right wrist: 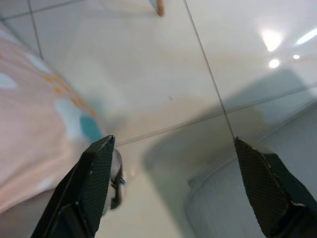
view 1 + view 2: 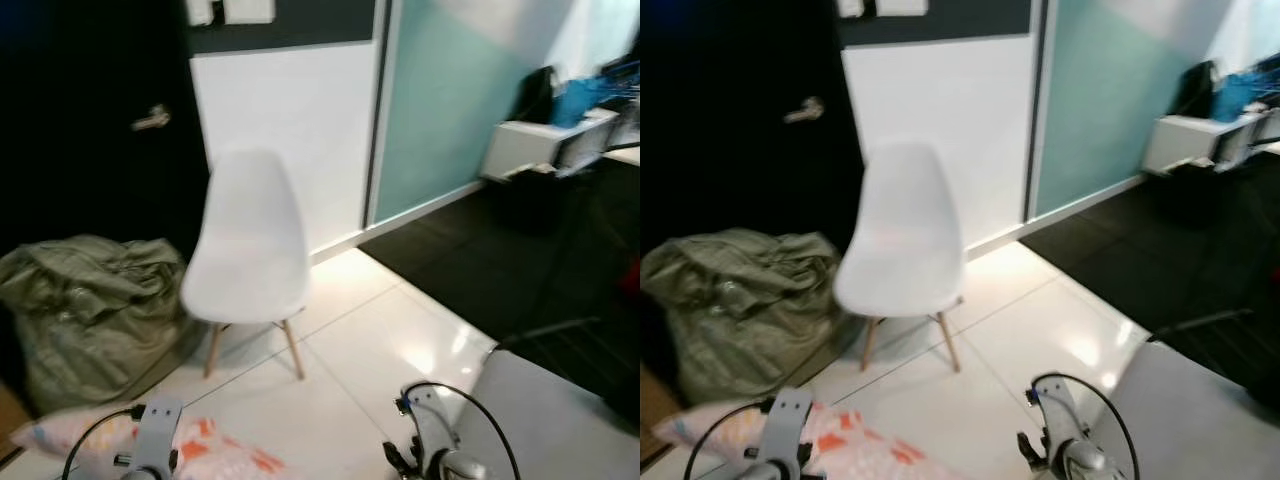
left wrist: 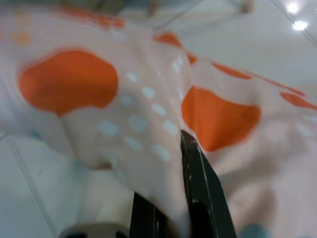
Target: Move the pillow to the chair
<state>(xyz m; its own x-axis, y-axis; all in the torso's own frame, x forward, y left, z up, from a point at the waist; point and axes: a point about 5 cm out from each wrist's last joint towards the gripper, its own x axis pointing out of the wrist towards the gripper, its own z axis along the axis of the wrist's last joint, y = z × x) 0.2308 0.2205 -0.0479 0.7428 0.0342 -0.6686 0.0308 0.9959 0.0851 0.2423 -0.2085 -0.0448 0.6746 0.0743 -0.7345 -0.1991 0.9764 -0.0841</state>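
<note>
A pale pink pillow (image 2: 215, 452) with orange blotches and small blue dots hangs low at the front left, under my left arm. In the left wrist view my left gripper (image 3: 171, 198) is shut on a fold of the pillow (image 3: 148, 104), with cloth bunched between the black fingers (image 3: 198, 173). The white shell chair (image 2: 250, 240) with wooden legs stands ahead on the tiled floor, its seat bare. My right gripper (image 1: 173, 188) hangs open above the floor tiles, with the pillow's edge (image 1: 29, 129) beside it.
A crumpled olive-green bag (image 2: 85, 305) lies left of the chair against a black door (image 2: 90, 120). A white wall and a frosted glass panel (image 2: 440, 110) stand behind. Dark carpet (image 2: 530, 270) and a cluttered white desk (image 2: 545, 140) lie to the right. A grey surface (image 2: 550, 420) sits at the front right.
</note>
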